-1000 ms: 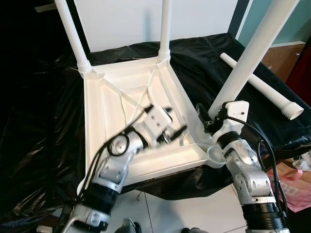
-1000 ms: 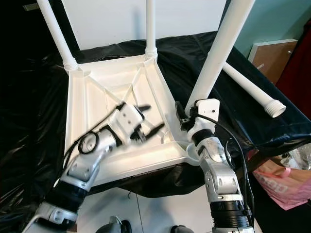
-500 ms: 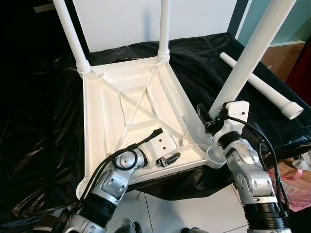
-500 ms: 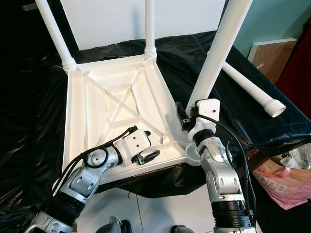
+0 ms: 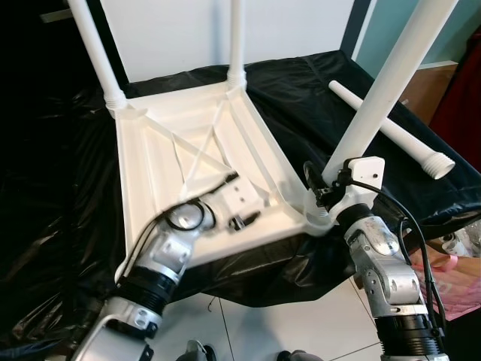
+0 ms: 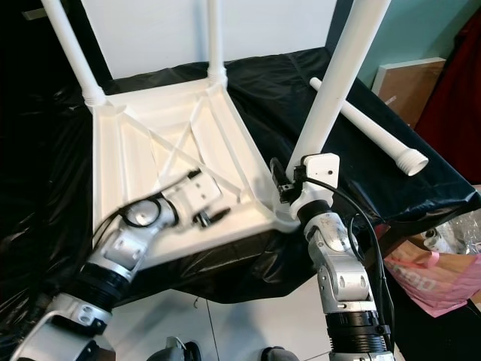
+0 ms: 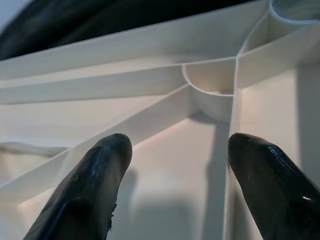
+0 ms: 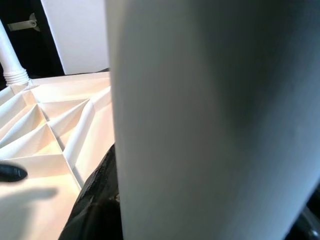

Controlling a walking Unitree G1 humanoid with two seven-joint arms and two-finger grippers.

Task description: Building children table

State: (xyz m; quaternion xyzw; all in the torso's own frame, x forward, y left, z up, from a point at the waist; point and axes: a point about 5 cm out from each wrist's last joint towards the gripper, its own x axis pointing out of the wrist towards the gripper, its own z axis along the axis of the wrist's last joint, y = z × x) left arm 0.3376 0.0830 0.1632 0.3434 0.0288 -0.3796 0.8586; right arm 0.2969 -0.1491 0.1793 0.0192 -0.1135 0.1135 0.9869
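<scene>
The white children's table (image 5: 158,165) lies upside down on a black plastic sheet (image 5: 60,188). Two white legs (image 5: 94,45) (image 5: 237,37) stand in its far corners. At the near right corner my right gripper (image 5: 319,197) is shut on the base of a third leg (image 5: 383,90), which leans up and to the right; up close this leg (image 8: 210,120) hides most of the right wrist view. My left gripper (image 5: 244,219) hovers open over the ribbed underside near the front rim, its fingers (image 7: 90,180) apart with nothing between them. A fourth leg (image 5: 391,129) lies loose on the sheet at the right.
A wooden cabinet (image 5: 425,83) and a teal wall stand at the back right. A pink bag (image 5: 458,263) sits on the floor at the lower right. White floor tiles (image 5: 301,323) show below the sheet's front edge. A white panel stands behind the table.
My left gripper dropped from the middle of the underside to the front rim, then came back slightly onto the underside. The whole view has shifted a little; the right gripper still holds the leg.
</scene>
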